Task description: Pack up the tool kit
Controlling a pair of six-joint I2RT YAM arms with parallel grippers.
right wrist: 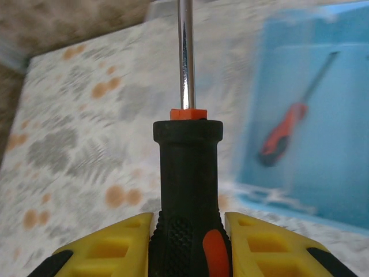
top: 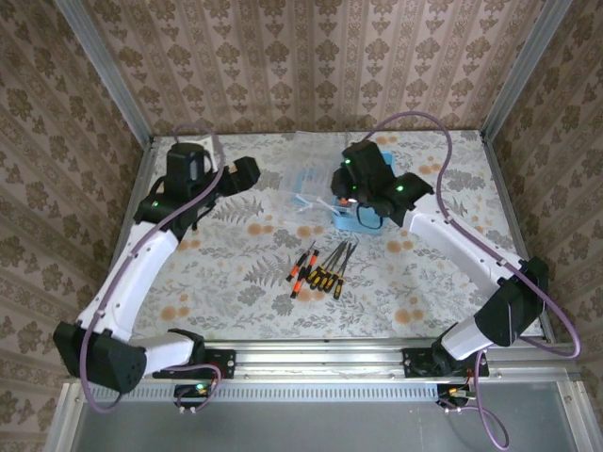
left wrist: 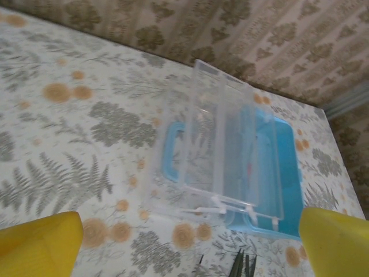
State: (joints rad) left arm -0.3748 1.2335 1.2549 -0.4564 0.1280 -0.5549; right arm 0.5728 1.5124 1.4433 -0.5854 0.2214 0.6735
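One screwdriver (right wrist: pixel 185 173) shows a black handle, orange collar, shiny shaft.

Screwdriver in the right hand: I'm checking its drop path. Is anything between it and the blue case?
Nothing visible does. The right hand grips the screwdriver by the blue case; its clear lid stands open.
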